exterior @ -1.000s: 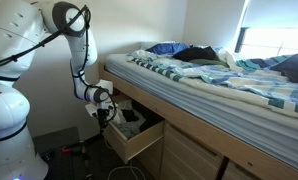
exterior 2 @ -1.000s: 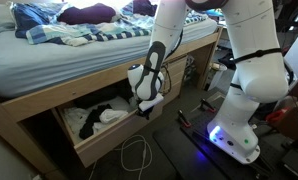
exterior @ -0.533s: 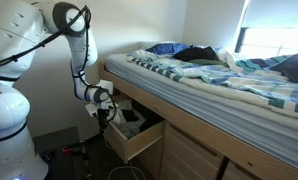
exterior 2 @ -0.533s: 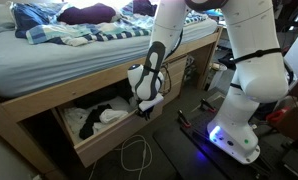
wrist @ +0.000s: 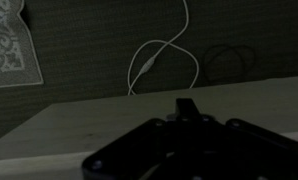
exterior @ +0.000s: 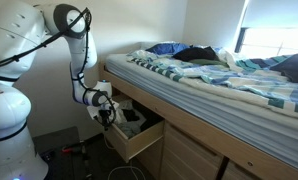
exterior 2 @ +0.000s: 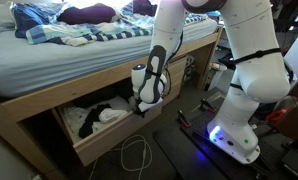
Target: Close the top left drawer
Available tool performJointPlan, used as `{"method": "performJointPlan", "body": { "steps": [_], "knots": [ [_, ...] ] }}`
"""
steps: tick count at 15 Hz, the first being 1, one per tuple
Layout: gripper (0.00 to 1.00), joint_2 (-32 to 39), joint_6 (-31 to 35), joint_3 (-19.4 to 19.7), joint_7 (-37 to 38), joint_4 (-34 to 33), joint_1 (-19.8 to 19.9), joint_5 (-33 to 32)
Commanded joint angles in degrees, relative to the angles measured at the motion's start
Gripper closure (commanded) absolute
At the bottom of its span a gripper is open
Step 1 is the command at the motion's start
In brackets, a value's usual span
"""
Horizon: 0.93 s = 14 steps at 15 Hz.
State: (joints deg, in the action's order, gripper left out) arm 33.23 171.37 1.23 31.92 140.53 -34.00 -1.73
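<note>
The top left drawer (exterior: pixel 139 146) stands pulled out from the light wood bed frame, and in an exterior view dark and white clothes (exterior 2: pixel 94 118) lie inside it behind its plain front panel (exterior 2: pixel 117 141). My gripper (exterior: pixel 107 121) points down at the drawer's outer corner by the front panel, and it also shows in an exterior view (exterior 2: pixel 141 108). In the wrist view the fingers (wrist: pixel 187 105) appear as one narrow dark tip above the pale wood panel (wrist: pixel 79 125). The gripper looks shut and holds nothing.
A bed with a striped blanket (exterior: pixel 214 80) lies above the drawers. Matching closed drawer fronts (exterior: pixel 194 155) sit beside the open one. A white cable (exterior 2: pixel 139 155) lies on the floor in front, also in the wrist view (wrist: pixel 159 60). The robot base (exterior 2: pixel 234 140) stands nearby.
The gripper has shifted slightly sideways. The drawer has not visibly moved.
</note>
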Motion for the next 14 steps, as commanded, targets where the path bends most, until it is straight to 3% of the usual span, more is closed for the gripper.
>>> {"method": "performJointPlan", "body": {
  "steps": [1, 7, 14],
  "knots": [
    [1.00, 2.4, 6.9, 4.4, 1.5, 0.3, -5.5, 3.4],
    [1.00, 6.5, 12.9, 8.7, 0.8, -1.1, -13.4, 14.8],
    [1.00, 8.7, 12.8, 12.6, 0.5, -3.9, -19.5, 21.9]
  ]
}}
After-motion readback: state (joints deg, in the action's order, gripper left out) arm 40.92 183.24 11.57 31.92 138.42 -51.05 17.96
